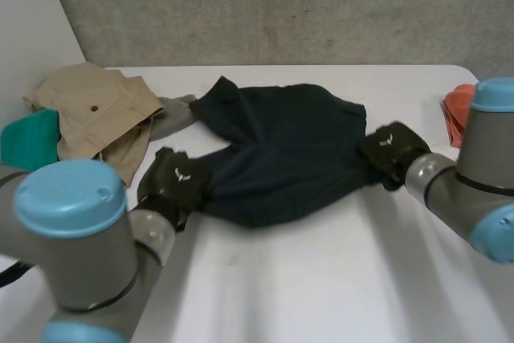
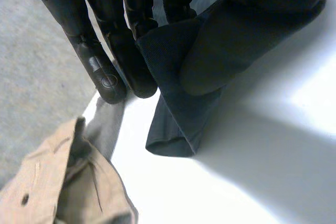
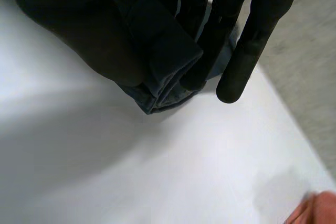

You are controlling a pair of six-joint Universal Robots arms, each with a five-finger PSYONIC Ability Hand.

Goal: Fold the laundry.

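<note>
Navy garment: one item, dark, spread loosely and rumpled across the middle of the white surface, I note it held at two opposite edges

Left hand: at the near left edge of the navy garment; in my left wrist view its fingers and thumb pinch a folded corner of the cloth, the corner drooping to the surface below them

Right hand: at the garment's right edge; in my right wrist view its fingers and thumb are closed on a doubled hem, the fold just above the surface

Beige garment: crumpled heap with a dark button, far left of the surface, apart from the navy one

Grey cloth: strip lying between the beige heap and the navy garment, touching both

Teal cloth: at the left edge, tucked against the beige heap

Orange cloth: at the right edge, partly behind my right arm

Room: rough grey concrete wall behind the surface; plain white panel at its left
</note>
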